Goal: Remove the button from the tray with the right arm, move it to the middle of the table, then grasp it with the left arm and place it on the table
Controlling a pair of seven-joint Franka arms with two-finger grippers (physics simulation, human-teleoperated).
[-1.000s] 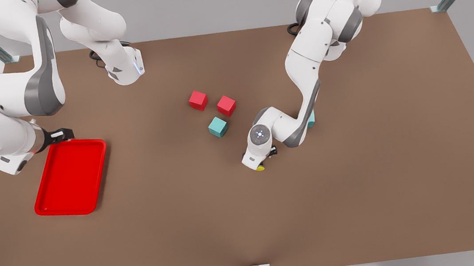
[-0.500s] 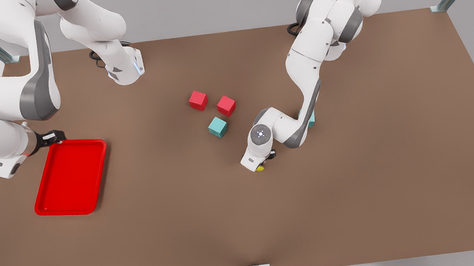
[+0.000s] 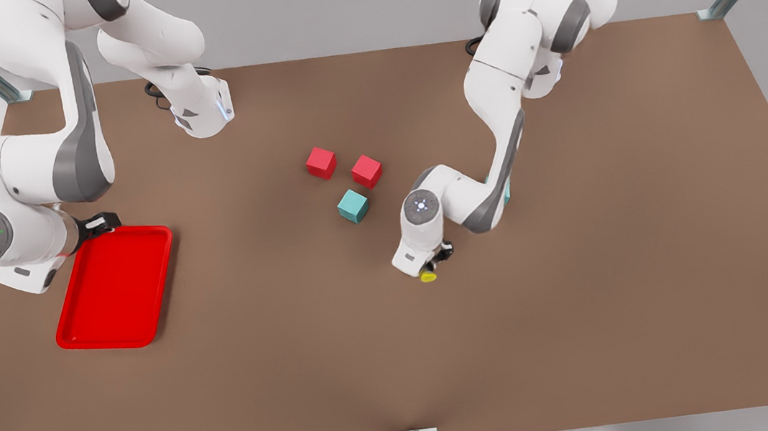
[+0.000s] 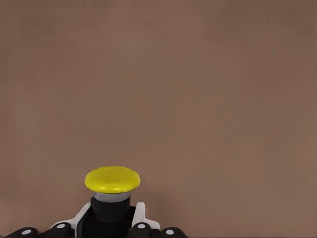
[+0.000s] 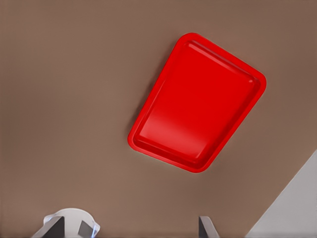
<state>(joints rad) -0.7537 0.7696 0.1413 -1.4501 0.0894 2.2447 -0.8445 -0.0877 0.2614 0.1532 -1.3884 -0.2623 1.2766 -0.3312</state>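
Holding the button [image 3: 428, 276] by its dark body, the left gripper [image 3: 435, 262] sits low near the middle of the table [image 3: 581, 294], a little toward the front view's near edge, with the yellow cap poking out past the fingers. In that front view two red cubes [image 3: 321, 163] and a teal cube [image 3: 352, 206] lie just beyond it toward the far edge, apart from one another, and a second teal cube [image 3: 505, 191] is mostly hidden behind the left arm [image 3: 502, 108]. The tray [image 3: 116, 286] lies near the table's edge at the front view's left, and the right gripper [image 3: 103, 223] hangs over its far corner; its jaws are apart. The right arm [image 3: 25, 177] bends above that corner. In the left wrist view the button [image 4: 112, 191] stands between the white-tipped fingers [image 4: 139, 214], which close on its black body below the cap, over bare table [image 4: 198, 89]. In the right wrist view the tray [image 5: 198, 101] lies flat on the table [image 5: 64, 99], well clear of the gripper parts at the picture's edge.
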